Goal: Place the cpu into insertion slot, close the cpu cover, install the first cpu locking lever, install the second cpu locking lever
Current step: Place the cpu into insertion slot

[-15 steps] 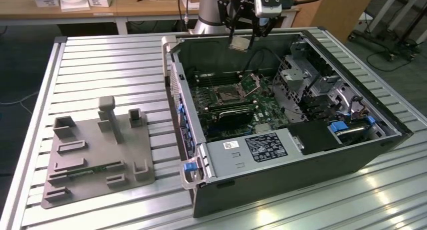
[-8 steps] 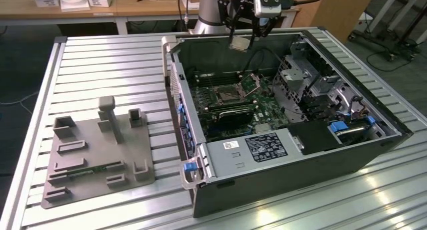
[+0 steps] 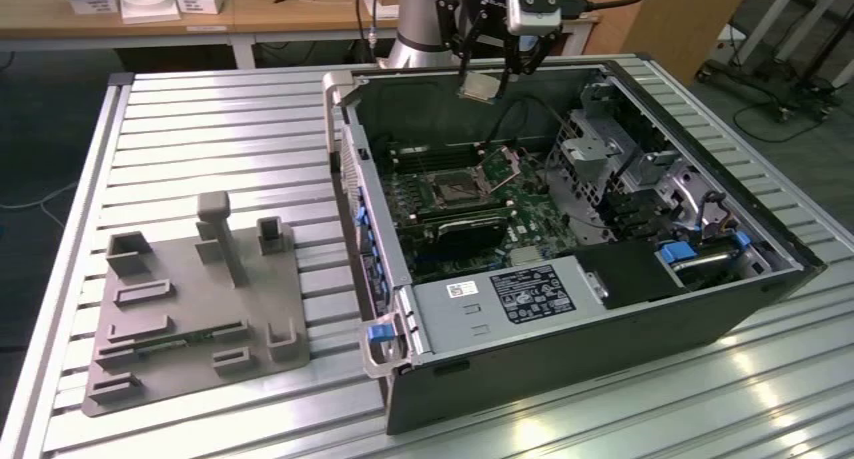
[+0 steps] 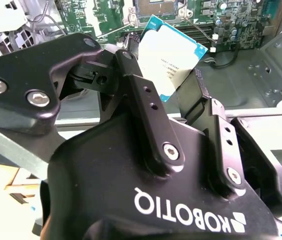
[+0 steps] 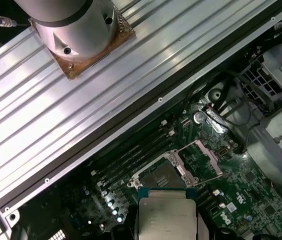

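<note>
Nearest me, the open computer case (image 3: 534, 379) lies on the slatted table (image 3: 214, 109). Inside it the insertion slot (image 3: 454, 189) sits bare, with the cpu cover (image 3: 509, 162) tipped up at its edge. Farther back, above the case, the gripper (image 3: 483, 74) has its fingers (image 4: 148, 105) drawn in on the tilted cpu (image 3: 478, 88), pinching two opposite edges, well clear of the board.

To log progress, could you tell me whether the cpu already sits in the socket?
No, the gripper holds the cpu above the socket.
</note>
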`<state>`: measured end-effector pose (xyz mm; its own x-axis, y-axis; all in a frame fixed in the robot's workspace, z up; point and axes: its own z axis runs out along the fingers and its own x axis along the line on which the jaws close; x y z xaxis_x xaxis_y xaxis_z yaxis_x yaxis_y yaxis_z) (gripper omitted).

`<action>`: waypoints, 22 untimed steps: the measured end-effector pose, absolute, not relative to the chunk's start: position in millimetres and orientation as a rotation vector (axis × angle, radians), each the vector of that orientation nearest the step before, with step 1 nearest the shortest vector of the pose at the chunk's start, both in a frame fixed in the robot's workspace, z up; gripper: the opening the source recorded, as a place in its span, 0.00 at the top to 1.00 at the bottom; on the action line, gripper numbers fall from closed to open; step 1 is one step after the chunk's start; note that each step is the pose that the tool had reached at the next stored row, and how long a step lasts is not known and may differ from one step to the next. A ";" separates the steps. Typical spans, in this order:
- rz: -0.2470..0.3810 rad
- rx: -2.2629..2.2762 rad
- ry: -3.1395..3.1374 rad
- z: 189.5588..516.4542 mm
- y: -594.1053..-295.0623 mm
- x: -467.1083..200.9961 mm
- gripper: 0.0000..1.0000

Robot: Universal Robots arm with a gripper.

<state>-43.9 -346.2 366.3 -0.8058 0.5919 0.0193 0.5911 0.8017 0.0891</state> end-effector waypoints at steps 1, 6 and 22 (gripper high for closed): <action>0.142 0.980 2.971 366.3 -346.2 -43.9 0.46; 0.142 0.997 2.965 366.3 -346.2 -43.9 0.46; 0.142 1.070 2.937 366.1 -346.2 -43.9 0.46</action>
